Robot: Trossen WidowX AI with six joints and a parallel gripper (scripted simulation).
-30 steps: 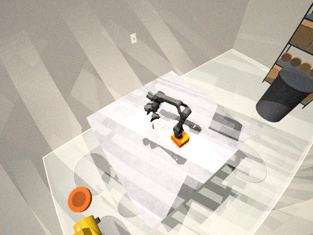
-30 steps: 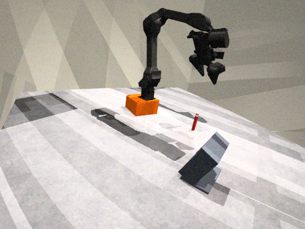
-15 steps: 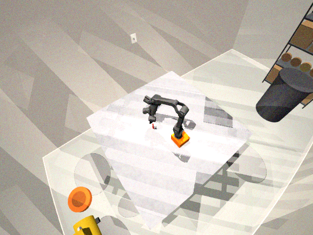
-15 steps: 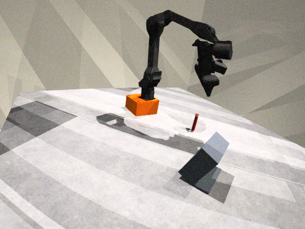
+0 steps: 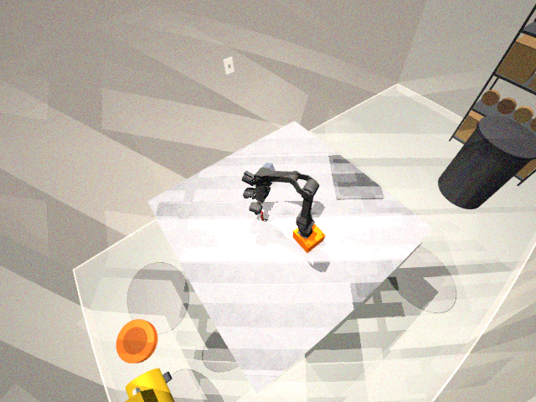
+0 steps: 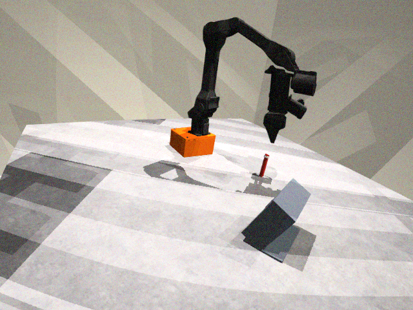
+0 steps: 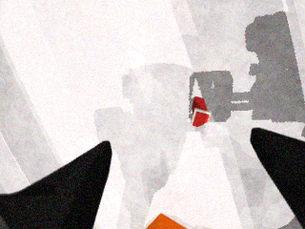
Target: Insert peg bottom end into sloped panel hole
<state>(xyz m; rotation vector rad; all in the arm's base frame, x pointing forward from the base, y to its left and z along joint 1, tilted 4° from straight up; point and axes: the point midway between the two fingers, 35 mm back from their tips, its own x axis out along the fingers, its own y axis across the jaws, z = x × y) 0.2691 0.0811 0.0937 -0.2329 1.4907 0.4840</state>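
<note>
A slim red peg (image 5: pixel 262 215) (image 6: pixel 264 165) (image 7: pixel 200 118) stands upright on the table, with a pale band near its top. In the wrist view its top looks flat-sided, but its exact shape is unclear. My gripper (image 6: pixel 272 141) (image 7: pixel 180 140) is open and empty, pointing down above the peg. In the wrist view the peg lies beyond the fingertips, a little right of the middle between them. The sloped panel (image 5: pixel 268 166) (image 6: pixel 292 200) is a blue-grey block, partly hidden by the arm in the top view. Its hole cannot be seen in any view.
The orange arm base (image 5: pixel 308 238) (image 6: pixel 193 143) (image 7: pixel 164 223) stands on the pale table (image 5: pixel 276 311) (image 6: pixel 133 260). Off the table are a dark bin (image 5: pixel 480 168), a shelf at the right, an orange disc (image 5: pixel 136 341) and a yellow object (image 5: pixel 151 383).
</note>
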